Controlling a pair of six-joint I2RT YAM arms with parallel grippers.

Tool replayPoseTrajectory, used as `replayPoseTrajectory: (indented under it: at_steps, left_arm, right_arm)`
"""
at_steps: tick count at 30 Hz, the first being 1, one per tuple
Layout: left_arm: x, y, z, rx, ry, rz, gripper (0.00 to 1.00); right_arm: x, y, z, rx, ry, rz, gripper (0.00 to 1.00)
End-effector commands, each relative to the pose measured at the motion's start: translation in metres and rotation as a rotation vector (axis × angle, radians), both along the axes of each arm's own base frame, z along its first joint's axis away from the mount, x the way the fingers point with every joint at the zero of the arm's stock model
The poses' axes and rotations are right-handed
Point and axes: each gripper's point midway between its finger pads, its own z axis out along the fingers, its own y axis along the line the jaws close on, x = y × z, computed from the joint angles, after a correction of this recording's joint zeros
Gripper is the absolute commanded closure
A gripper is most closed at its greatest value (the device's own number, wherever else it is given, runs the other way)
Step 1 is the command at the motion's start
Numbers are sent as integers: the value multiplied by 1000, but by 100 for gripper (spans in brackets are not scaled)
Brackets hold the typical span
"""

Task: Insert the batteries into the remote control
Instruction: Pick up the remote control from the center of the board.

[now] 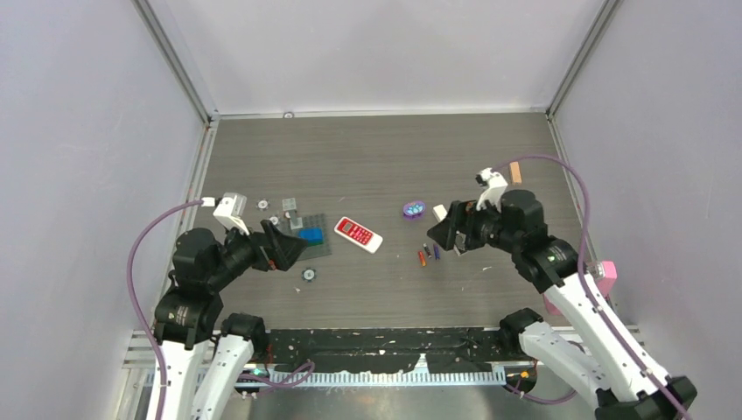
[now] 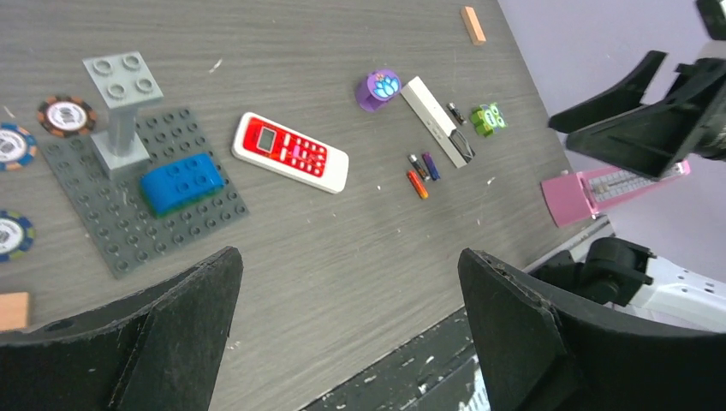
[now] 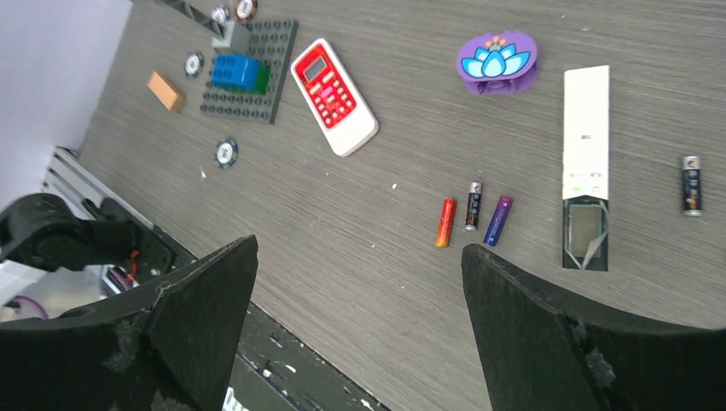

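Right pincer (image 3: 358,248) wide and empty over three batteries (image 3: 473,205) lying side by side on the desk (image 3: 360,171), just beside the remote control (image 3: 586,128); left pincer (image 2: 348,254) equally wide, well apart. Likely hazard: slim cells rolling off under an off-centre pinch.

Left gripper (image 2: 347,267) jaws stood wide apart with nothing between them, above the table (image 2: 300,51). Three batteries (image 2: 419,168) lay side by side just beside the black end of the remote control (image 2: 431,117), toward the table's right edge. A fourth dark cell (image 2: 455,113) lay on its other side. A red-faced remote (image 2: 291,152) sat between them and a grey baseplate (image 2: 128,224).
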Motion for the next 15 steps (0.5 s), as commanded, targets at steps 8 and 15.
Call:
replayPoseTrajectory:
  at_steps: [8, 15]
  left_arm:
    - [-7, -6, -11, -82, 154, 17, 4]
    - [2, -4, -20, -85, 163, 41, 4]
  right_arm:
    - [40, 60, -36, -186, -73, 48, 3]
    - [71, 125, -81, -393, -10, 206, 7]
